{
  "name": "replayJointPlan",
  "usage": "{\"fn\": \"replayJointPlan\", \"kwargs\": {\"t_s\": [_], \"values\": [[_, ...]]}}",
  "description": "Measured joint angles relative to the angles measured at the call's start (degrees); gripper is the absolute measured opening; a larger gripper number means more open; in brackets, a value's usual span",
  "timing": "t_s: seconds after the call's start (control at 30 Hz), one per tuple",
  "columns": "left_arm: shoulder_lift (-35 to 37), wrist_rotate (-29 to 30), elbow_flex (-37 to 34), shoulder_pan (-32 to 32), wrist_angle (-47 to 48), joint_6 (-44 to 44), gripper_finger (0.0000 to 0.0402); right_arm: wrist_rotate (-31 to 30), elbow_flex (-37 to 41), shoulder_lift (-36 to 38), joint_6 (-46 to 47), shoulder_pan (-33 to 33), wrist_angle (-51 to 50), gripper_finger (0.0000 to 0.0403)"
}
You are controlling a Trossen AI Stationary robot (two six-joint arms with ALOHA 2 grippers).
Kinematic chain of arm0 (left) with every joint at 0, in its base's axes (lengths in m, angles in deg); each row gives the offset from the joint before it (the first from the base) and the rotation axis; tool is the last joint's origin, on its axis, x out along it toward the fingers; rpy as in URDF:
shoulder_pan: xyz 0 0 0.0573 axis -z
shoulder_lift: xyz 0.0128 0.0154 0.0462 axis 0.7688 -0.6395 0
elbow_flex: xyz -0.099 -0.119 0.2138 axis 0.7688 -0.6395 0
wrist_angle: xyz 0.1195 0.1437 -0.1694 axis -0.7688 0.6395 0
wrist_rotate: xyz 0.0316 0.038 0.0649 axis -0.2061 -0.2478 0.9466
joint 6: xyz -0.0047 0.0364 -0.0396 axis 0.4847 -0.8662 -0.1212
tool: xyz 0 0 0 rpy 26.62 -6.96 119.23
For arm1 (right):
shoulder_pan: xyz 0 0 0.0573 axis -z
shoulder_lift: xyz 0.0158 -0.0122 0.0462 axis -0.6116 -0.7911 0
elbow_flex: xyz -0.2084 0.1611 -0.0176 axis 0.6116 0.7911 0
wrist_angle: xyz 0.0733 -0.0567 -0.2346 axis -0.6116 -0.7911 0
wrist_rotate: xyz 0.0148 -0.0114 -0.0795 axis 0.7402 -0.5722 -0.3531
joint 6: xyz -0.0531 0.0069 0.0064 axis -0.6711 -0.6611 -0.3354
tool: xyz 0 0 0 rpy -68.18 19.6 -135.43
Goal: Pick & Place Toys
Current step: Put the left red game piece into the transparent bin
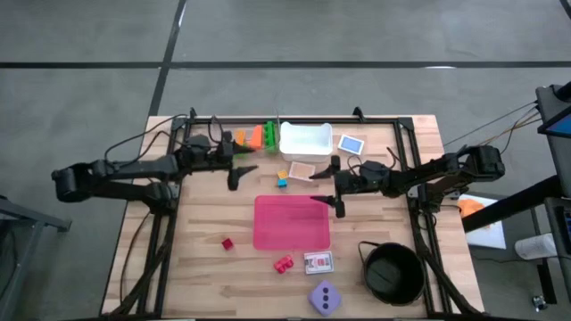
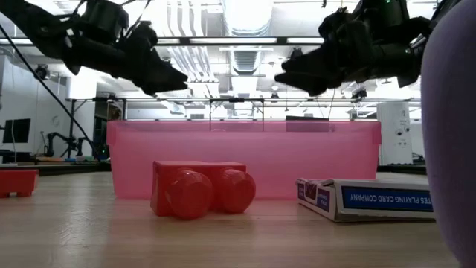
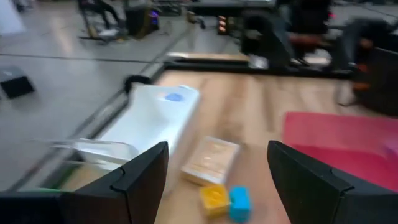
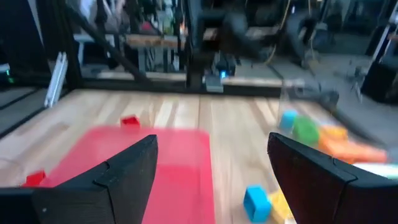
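Both grippers are open, empty and above the table. My left gripper is left of a small yellow-and-blue brick, which lies just ahead of its fingers in the left wrist view. My right gripper hovers over the far right corner of the pink bin, and the same brick shows in the right wrist view. Green and orange bricks lie at the far edge. A red brick, a red double brick and a lilac die rest on the near table.
A white tub stands at the far middle, with a card box beside it and a blue card to its right. A playing-card box lies near the red double brick. A black round bowl stands at the near right.
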Motion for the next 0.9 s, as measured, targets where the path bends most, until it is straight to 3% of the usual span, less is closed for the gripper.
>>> {"fn": "replayJointPlan", "kwargs": {"t_s": [0.17,0.63,0.9], "values": [[-0.06,1.08,-0.03,7.13,4.60,1.06,0.0275,0.02,0.02,-2.22,-1.09,-1.55,7.08,0.0302],[-0.06,18.76,-0.07,31.08,14.80,6.40,0.0275,0.02,0.06,-4.34,-0.62,-2.31,7.83,0.0302],[-0.06,21.76,0.00,36.28,21.74,15.20,0.0275,0.02,0.07,-4.29,-0.27,-2.29,6.83,0.0302]]}}
